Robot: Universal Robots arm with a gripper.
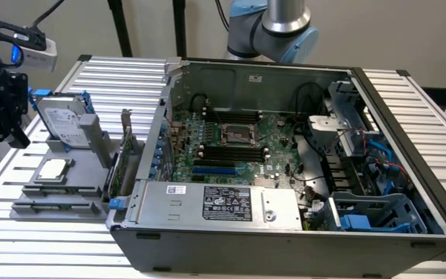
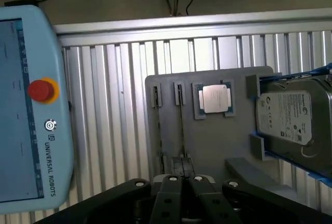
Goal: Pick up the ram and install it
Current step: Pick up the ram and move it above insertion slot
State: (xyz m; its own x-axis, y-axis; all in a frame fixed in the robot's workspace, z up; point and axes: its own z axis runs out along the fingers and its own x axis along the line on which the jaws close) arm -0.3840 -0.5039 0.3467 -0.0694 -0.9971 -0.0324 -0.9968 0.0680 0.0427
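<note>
- The slatted aluminium table [image 1: 409, 104] is ribbed and silvery, and it carries everything.
- The open computer case [image 1: 285, 244] is dark grey sheet metal and fills the table's middle. Its green motherboard [image 1: 231, 139] lies flat inside, with long black slots.
- The arm [image 1: 285, 26] has silver tubes and pale blue joint caps and rises behind the case's far edge. Its black wrist end hangs over the table's edge on the exterior view's left, pointing down at the tray.
- The teach pendant [image 2: 31, 130] is pale blue plastic with a round red button and lies beside the tray.
- The grey holder tray [image 2: 207, 146] is matte and blocky. It sits between the case and the table's edge on the exterior view's left.
- The hard drive [image 2: 290, 117] is a metal box in blue rails, standing at one end of the tray.
- The green card [image 1: 123, 157], with a metal bracket, stands upright along the tray's edge nearest the case.
- The gripper [image 2: 182, 166] is black with jointed links. Its fingers are drawn together with the pads meeting, clamped on nothing, above the tray's slotted end.
- The processor [image 2: 215, 99] is square with a silver lid and lies flat in a pocket mid-tray.
- The ram [image 2: 181, 125], seen edge-on as a thin dark strip, stands in the tray slot just beside the processor's pocket, in line with the gripper's tips.
</note>
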